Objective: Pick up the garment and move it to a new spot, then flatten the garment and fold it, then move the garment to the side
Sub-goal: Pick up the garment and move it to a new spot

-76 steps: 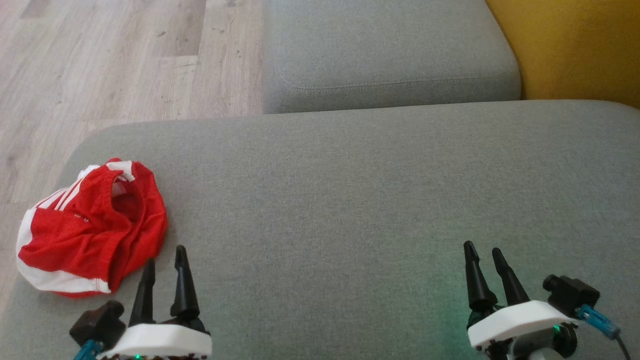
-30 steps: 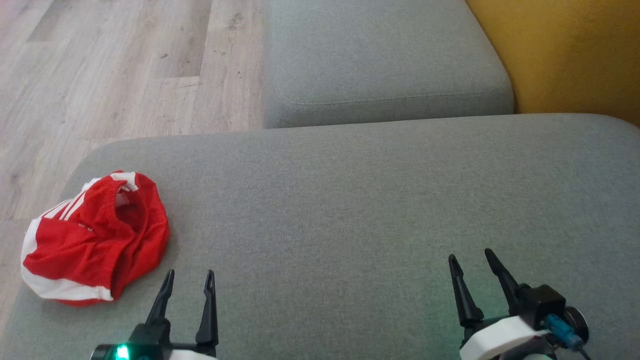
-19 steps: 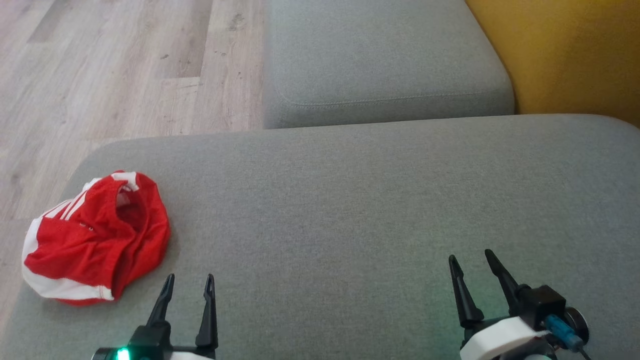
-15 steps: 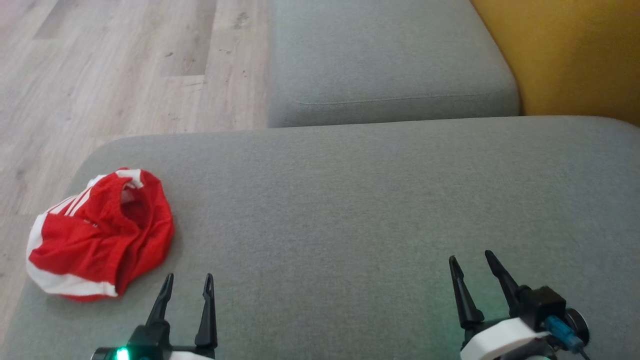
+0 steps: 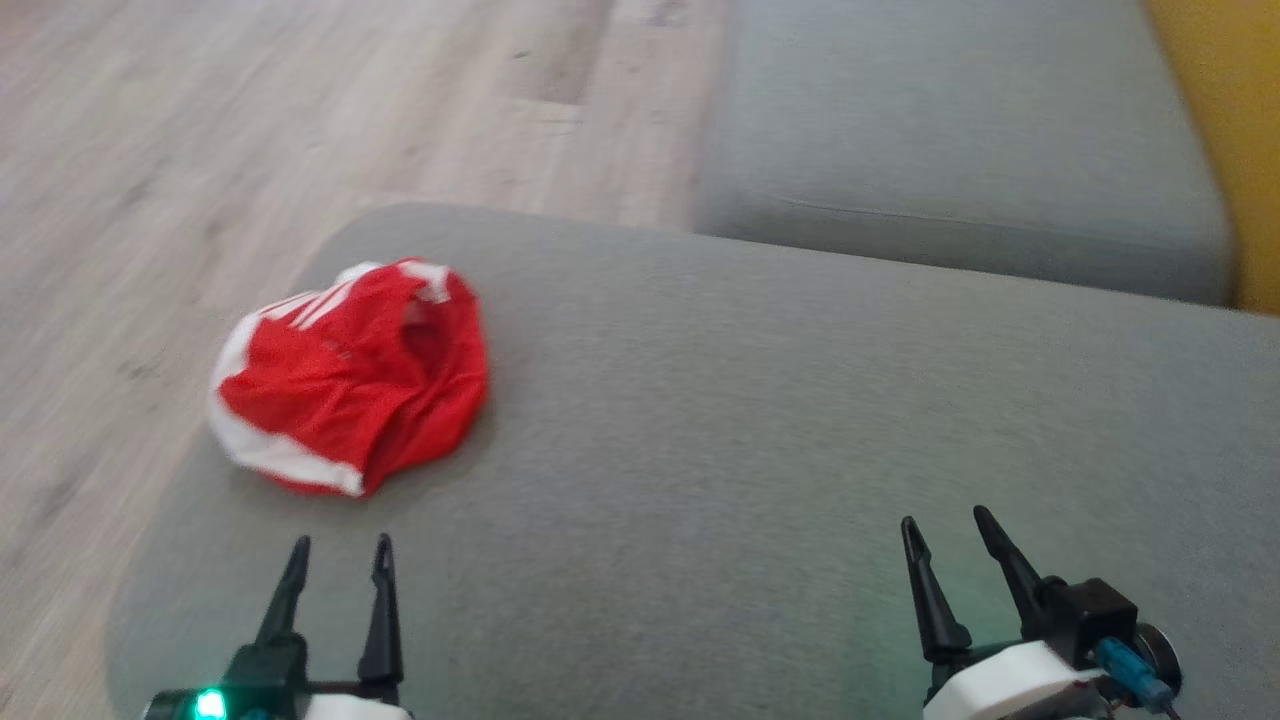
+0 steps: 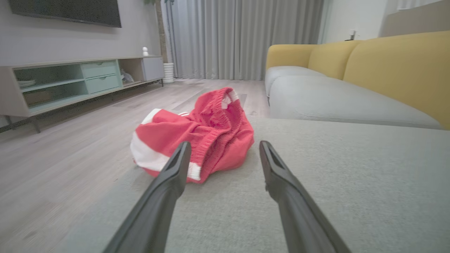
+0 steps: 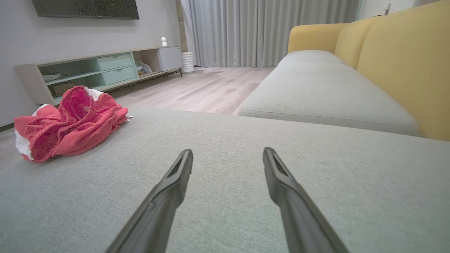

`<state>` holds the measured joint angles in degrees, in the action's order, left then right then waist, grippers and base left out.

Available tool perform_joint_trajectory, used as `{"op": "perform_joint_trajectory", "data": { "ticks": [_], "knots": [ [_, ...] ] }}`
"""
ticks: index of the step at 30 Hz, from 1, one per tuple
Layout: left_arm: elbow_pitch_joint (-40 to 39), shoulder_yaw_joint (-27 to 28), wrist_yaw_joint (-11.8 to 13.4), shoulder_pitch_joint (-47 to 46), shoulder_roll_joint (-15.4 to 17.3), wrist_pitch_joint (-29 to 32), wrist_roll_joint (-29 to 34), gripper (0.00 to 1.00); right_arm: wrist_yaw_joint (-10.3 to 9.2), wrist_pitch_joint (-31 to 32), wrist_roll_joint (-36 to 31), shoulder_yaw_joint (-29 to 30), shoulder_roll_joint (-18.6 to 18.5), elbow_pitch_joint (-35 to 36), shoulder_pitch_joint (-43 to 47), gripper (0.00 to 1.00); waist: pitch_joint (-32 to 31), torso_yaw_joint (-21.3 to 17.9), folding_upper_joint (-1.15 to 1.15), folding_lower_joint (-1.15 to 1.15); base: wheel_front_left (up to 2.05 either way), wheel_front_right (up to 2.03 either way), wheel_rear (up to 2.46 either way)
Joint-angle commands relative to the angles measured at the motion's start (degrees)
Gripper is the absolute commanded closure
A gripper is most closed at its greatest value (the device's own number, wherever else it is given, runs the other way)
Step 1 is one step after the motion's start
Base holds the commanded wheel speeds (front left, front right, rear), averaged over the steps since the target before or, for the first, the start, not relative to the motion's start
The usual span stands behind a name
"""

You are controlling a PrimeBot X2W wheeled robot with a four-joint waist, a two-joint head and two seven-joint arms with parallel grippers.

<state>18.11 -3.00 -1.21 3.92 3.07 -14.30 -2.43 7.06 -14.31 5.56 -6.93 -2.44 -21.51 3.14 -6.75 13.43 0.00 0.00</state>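
Grey cushion [image 5: 760,420]: red garment [image 5: 350,375] heaped at left corner, judged light, limp; raised rim to be pinched. Left gripper [image 5: 341,542], right gripper [image 5: 944,518]: wide, empty.

We're in a home, a living room by every sign. A sofa [image 6: 386,66] with mustard-yellow backs runs down the right side, with broad grey seat cushions [image 7: 323,95] under them. On the far wall hangs a dark flat television [image 6: 66,12], and below it sits a long low media unit [image 6: 88,79] with pale green drawers and open shelves. Grey floor-length curtains [image 6: 242,38] close off the end of the room, a white ribbed pot [image 7: 188,61] stands beside them, and pale wood planks [image 5: 300,120] cover the floor.
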Motion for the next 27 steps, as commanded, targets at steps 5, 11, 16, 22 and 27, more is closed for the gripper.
{"op": "perform_joint_trajectory", "data": {
  "ticks": [5,11,16,22,27],
  "knots": [
    [-2.8,3.4,0.1,-2.8,0.9,-0.7,0.7,0.0,0.43,-0.7,0.3,-0.3,-0.4,2.2,-2.7,0.0,1.3,7.9,0.0,0.0,0.0,0.0,0.0],
    [-5.4,4.5,0.1,-4.6,1.6,-0.7,1.1,0.0,0.43,-0.7,-0.7,1.4,-0.4,2.5,-3.1,0.0,3.9,11.9,0.0,0.0,0.0,0.0,0.0],
    [-9.2,5.3,-0.2,-8.9,3.3,-0.7,1.6,0.0,0.43,-0.7,-2.7,3.5,-0.4,3.0,-3.8,0.0,7.1,13.3,0.0,0.0,0.0,0.0,0.0],
    [-11.7,4.4,-2.4,-19.0,6.0,-0.7,1.8,0.0,0.43,-0.7,-7.1,5.7,-0.6,5.6,-6.9,0.0,14.3,11.6,0.0,0.0,0.0,0.0,0.0],
    [-7.2,3.5,-4.2,-27.8,6.9,-0.7,0.5,0.0,0.43,-0.7,-8.8,7.5,-2.5,7.7,-9.5,0.0,19.6,9.1,0.0,0.0,0.0,0.0,0.0]
  ]
}}
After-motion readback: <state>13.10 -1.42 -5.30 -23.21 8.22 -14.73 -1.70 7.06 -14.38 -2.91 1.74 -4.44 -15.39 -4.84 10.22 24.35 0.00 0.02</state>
